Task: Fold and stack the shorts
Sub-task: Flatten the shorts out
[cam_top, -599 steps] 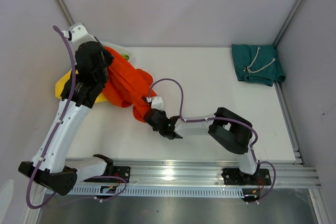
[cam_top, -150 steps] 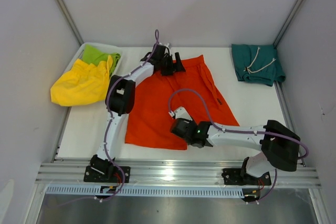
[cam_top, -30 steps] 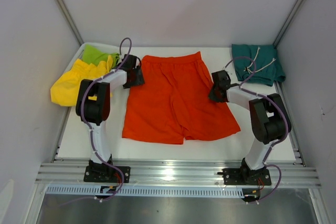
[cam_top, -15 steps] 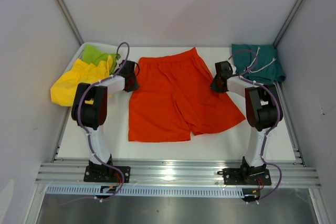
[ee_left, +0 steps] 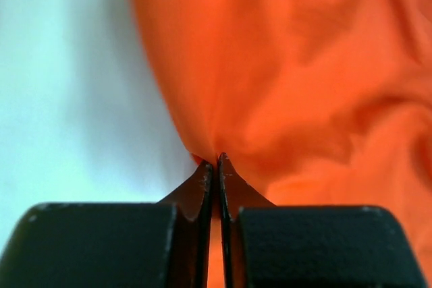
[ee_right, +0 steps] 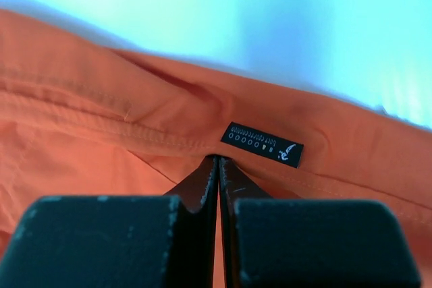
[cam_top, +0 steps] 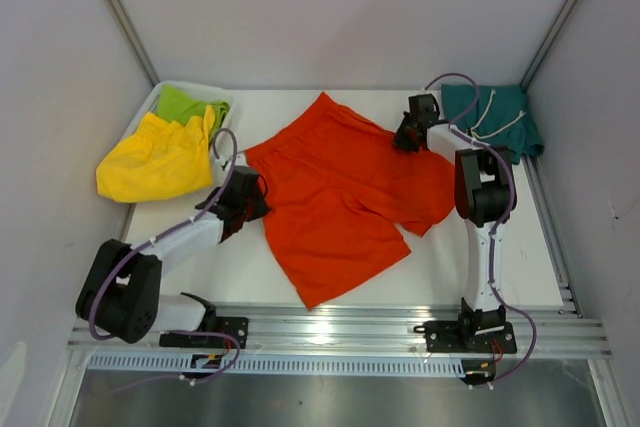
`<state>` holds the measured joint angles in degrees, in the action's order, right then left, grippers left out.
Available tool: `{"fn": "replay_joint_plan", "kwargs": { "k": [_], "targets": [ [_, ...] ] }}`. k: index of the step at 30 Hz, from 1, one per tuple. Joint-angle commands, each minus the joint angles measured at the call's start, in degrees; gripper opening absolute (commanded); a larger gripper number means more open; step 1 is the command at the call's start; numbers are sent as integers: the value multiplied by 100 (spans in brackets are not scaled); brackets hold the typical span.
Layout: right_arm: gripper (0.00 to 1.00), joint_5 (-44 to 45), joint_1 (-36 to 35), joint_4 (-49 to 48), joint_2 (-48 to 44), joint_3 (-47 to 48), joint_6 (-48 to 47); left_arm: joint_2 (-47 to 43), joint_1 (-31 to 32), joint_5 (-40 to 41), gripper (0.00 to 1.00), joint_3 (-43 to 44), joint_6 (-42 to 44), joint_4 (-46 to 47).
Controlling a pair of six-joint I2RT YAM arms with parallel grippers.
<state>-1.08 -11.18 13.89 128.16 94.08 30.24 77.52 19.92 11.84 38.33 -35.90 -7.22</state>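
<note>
At ten o'clock on the white table (cam_top: 560, 247), a yellow pair of shorts (cam_top: 150, 162) hangs over the edge. A lime-green pair (cam_top: 185, 105) lies touching it at eleven. The left gripper (ee_left: 217, 166) sits at about eight o'clock from the table's middle, its fingers pressed together on a pinch of the orange shorts' (cam_top: 340, 197) left edge. Those shorts lie skewed and rumpled across the middle, with one leg trailing towards six. At one o'clock the right gripper (ee_right: 219, 165) is clamped on the orange cloth by a stitched seam, just beside a small black label (ee_right: 262, 144). The teal shorts (cam_top: 505, 122) are bundled at two o'clock in the far corner, with a white drawstring (cam_top: 490, 130) on top.
</note>
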Motion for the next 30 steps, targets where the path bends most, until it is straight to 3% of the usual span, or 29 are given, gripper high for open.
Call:
{"fn": "replay_joint_plan", "kwargs": {
  "k": [1,7,9,10,13,15,18,20,23,24,27,30],
  "targets": [
    [1,-401,-59,149,402,496,-325,-316,442,214,7,-439,-688,413],
    [2,-683,-182,316,877,1348,-501,-254,1162,476,16,-993,-1366,687],
    [2,-779,-200,220,904,1419,-510,-359,1461,687,33,-1020,-1507,565],
    [3,-814,-209,185,913,1437,-510,-447,1558,984,59,-1029,-1664,364],
    [5,-876,-209,158,913,1639,-510,-842,1752,1180,99,-1108,-1754,12],
    [12,-946,-183,245,887,1867,-528,-1062,1752,1259,99,-1038,-1675,-208],
    [35,-1025,-174,298,659,2008,-580,-1484,1734,1470,99,-793,-1438,-639],
    [40,-1069,-174,316,465,2009,-589,-1634,1647,1558,99,-652,-1236,-894],
    [53,-1219,-183,404,-26,1869,-703,-1652,1114,1226,99,-501,-972,-773],
    [64,-1289,-183,430,-341,1781,-765,-1643,945,911,99,-519,-911,-685],
    [82,-1377,-262,273,-1244,974,-888,-1591,435,680,99,-519,-656,-517],
    [84,-1255,-446,-70,-2108,-308,-985,-1459,-31,540,99,-457,-480,-299]
  ]
}}
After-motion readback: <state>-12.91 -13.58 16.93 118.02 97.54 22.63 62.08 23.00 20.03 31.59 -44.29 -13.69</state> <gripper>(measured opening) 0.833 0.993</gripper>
